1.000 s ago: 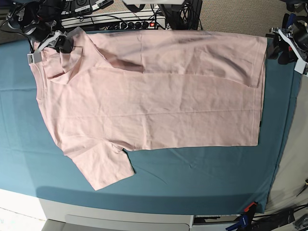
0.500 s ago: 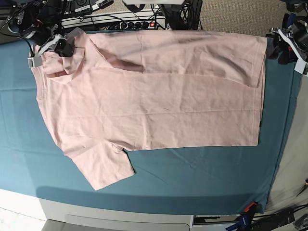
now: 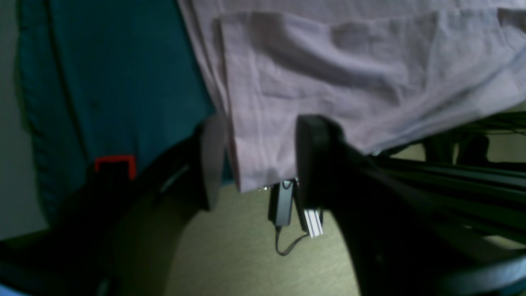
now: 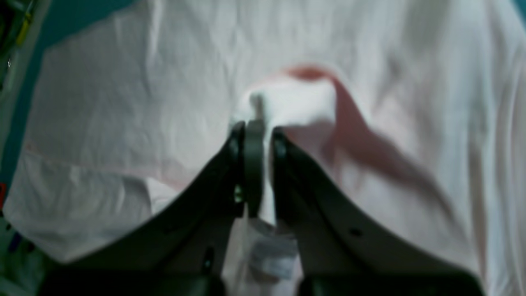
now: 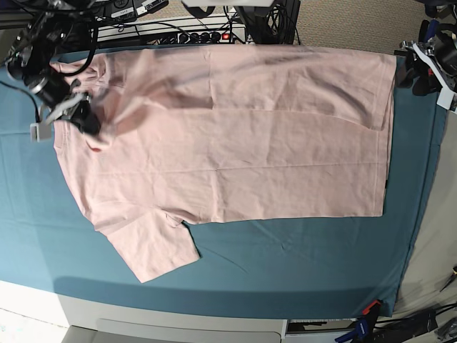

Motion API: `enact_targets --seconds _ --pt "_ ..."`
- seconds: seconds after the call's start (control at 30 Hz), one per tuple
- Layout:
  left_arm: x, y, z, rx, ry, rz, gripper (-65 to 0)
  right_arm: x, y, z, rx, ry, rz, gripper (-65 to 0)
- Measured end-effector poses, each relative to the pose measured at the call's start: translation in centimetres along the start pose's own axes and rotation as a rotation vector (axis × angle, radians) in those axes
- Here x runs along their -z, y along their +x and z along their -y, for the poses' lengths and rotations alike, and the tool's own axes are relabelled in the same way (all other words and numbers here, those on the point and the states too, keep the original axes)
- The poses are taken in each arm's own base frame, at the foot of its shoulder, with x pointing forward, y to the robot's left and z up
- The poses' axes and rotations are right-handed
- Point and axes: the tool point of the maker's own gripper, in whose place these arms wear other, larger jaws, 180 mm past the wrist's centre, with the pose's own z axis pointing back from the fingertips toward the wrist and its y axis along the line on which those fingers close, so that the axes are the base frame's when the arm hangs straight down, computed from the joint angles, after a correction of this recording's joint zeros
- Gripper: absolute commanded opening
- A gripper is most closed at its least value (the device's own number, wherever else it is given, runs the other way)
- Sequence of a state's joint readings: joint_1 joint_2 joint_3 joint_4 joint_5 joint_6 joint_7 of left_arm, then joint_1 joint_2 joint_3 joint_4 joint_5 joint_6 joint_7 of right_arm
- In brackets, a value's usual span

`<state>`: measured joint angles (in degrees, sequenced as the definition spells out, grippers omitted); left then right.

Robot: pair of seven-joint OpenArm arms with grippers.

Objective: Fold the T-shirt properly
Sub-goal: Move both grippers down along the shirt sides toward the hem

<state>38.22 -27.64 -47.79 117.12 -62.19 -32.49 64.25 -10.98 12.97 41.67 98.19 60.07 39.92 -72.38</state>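
While clamped tight on a small pinch of shirt (image 4: 287, 102) near the collar, right gripper (image 5: 78, 114) risks slipping or bunching cloth; shirt spread flat on teal sheet (image 5: 285, 264). Left gripper (image 3: 254, 160), part open at the hem corner, holding nothing: fold could skew.

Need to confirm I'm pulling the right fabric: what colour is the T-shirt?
Plain pale pink; the T-shirt shows best in the base view.

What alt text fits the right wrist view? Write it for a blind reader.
The right gripper is shut on a pinched fold of the pale pink T-shirt, which fills nearly the whole blurred frame. Teal cloth shows at the top left.
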Motion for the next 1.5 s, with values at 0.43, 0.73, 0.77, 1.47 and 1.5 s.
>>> enact_targets --seconds 0.43,0.73,0.77,1.47,1.5 --pt "0.0 0.0 0.0 0.0 0.0 0.0 -35.6 0.7 4.6 -0.5 -0.028 0.018 0.154 -34.7" --pt "0.0 0.3 0.0 0.0 0.0 0.018 -35.6 -0.5 4.4 1.1 -0.018 -0.041 0.151 -34.7" --pt "0.0 0.5 0.0 -0.001 0.001 0.029 -35.6 -0.7 4.6 1.4 -0.02 -0.057 0.164 -34.7" --pt "14.7 14.8 -8.6 -0.098 0.051 0.082 -36.7 12.1 8.8 5.2 -0.067 -0.151 0.013 -34.8" --pt "14.9 15.9 -9.3 -0.146 0.037 0.095 -36.7 12.7 9.3 5.3 -0.044 -0.138 0.02 -34.8"
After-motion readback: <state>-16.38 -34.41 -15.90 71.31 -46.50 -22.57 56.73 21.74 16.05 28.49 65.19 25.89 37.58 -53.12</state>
